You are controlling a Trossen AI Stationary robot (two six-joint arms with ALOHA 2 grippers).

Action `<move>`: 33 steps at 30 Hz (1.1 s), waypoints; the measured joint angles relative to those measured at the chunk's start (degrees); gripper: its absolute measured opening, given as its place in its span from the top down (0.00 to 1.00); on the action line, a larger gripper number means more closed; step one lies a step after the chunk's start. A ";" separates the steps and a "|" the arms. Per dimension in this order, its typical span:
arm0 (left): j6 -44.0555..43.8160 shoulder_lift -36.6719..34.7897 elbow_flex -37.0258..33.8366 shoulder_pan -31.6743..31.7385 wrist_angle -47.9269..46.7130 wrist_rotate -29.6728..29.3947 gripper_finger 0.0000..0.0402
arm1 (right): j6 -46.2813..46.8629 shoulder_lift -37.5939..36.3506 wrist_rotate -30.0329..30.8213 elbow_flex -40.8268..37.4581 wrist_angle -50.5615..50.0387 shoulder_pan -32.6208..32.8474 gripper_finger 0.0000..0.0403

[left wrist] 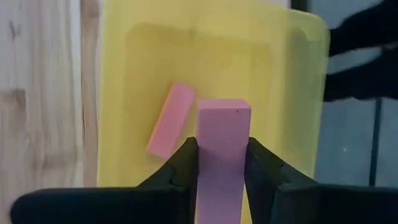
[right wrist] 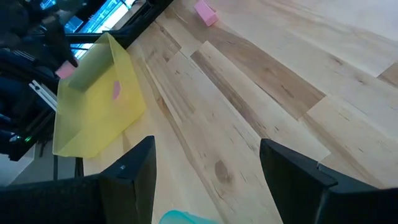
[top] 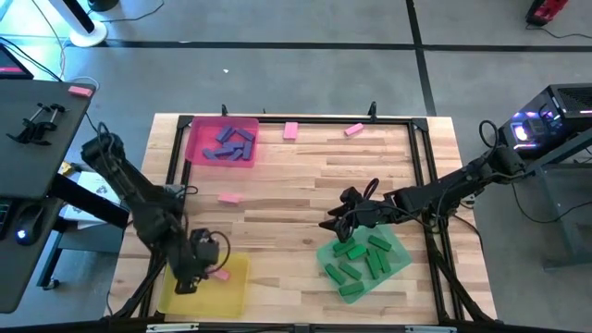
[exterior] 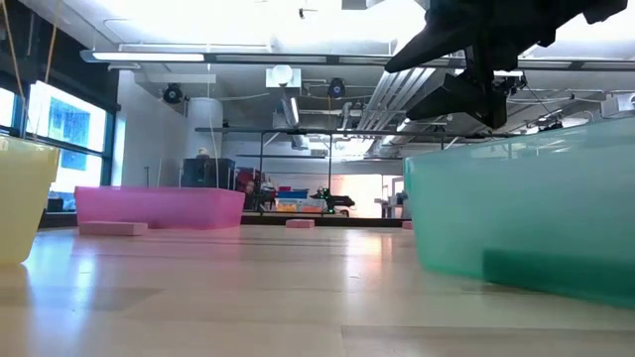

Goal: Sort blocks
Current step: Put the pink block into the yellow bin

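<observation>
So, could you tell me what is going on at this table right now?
The robot is sorting blocks by colour. The left pincer holds a pink block over the yellow tray, where another pink one lies. The right pincer hangs open beside the green tray. Three pink blocks remain on the table.

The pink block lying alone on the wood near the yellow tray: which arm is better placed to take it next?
Probably the left: its pincer is already opening to release a pink block over the yellow tray. The loose block lies nearer the left arm, too.
</observation>
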 joint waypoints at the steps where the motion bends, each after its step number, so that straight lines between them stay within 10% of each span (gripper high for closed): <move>1: -1.82 0.80 0.00 -0.23 0.06 -0.34 0.81 | -0.01 0.00 0.00 0.00 0.02 0.00 0.45; 13: 5.09 0.02 0.00 9.62 0.30 5.27 0.35 | 0.28 0.00 0.00 0.00 -0.02 -0.02 0.45; 26: 38.68 5.60 0.04 43.11 -7.27 -1.80 0.33 | 0.60 0.00 3.33 0.00 0.00 -0.07 0.45; 33: 60.26 14.95 0.04 51.19 -10.07 -2.09 0.33 | 0.60 0.00 4.87 -0.02 -0.04 -0.07 0.45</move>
